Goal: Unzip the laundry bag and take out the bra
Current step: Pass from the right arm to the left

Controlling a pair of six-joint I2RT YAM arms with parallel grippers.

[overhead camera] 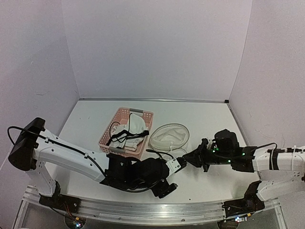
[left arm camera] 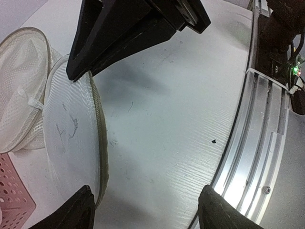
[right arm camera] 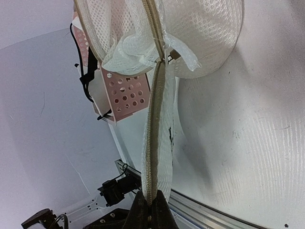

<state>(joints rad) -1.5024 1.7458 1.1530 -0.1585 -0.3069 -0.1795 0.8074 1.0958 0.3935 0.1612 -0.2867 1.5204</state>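
The laundry bag (overhead camera: 167, 136) lies open on the table right of the pink basket. Its round flap with the black drawing (left arm camera: 71, 138) stands on edge, pulled away from the other mesh hoop (left arm camera: 21, 95). My right gripper (right arm camera: 151, 204) is shut on the zipper rim of this flap (right arm camera: 157, 143); it also shows in the top view (overhead camera: 191, 158) and in the left wrist view (left arm camera: 138, 28). My left gripper (left arm camera: 147, 200) is open and empty just beside the flap, seen from above too (overhead camera: 179, 162). The bra (overhead camera: 135, 125), white with black straps, lies in the basket.
The pink slotted basket (overhead camera: 108, 140) stands left of the bag; it shows in the right wrist view (right arm camera: 125, 93) with a black strap (right arm camera: 86, 71) hanging over its side. The metal base rail (left arm camera: 259, 143) runs along the near table edge.
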